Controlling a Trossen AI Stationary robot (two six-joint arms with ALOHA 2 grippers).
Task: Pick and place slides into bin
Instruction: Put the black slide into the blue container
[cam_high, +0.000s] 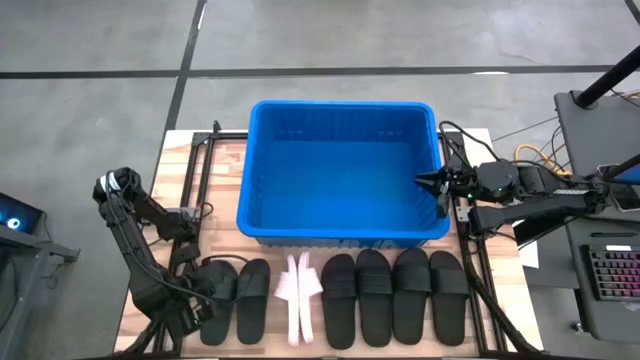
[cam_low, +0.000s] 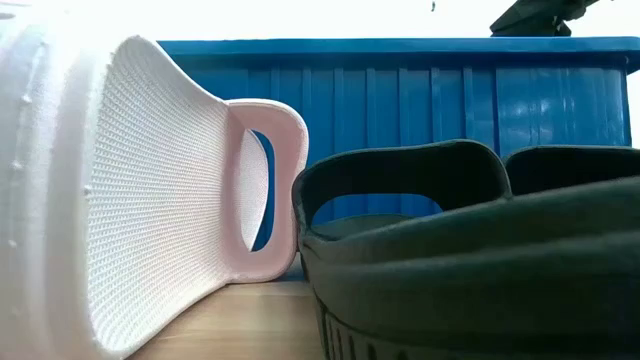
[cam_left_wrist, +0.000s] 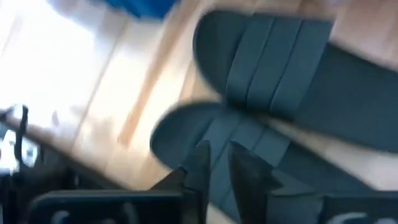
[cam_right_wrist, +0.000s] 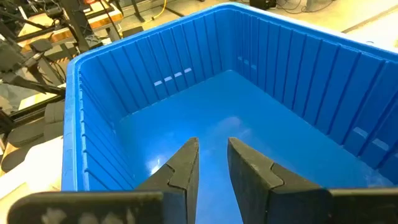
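Observation:
The blue bin (cam_high: 340, 105) stands empty at the middle of the wooden table; it also shows in the right wrist view (cam_right_wrist: 124, 81) and the low view (cam_low: 450, 90). Slides lie in a row along the near edge: two black ones (cam_high: 253, 298) at the left, a pale pink pair (cam_high: 299, 295) standing on edge, and several black ones (cam_high: 392, 295) at the right. My left gripper (cam_high: 205, 297) is low over the leftmost black slide (cam_left_wrist: 193, 134), its fingers nearly together. My right gripper (cam_high: 420, 182) hangs inside the bin's right end, fingers nearly together and empty (cam_right_wrist: 212, 146). My left gripper's fingertips (cam_left_wrist: 202, 155) stand over the strap (cam_left_wrist: 249, 140) of the leftmost black slide, coming from above and slanting down. The view is blurred, and I cannot tell whether they touch it. The slide lies flat on the table.
Dark metal rails (cam_high: 200, 180) run along the table on both sides of the bin. Cables (cam_high: 460, 140) lie by the bin's right end. A keyboard (cam_high: 610, 275) and other gear stand off the table's right edge. Bare wood (cam_high: 185, 170) shows left of the bin.

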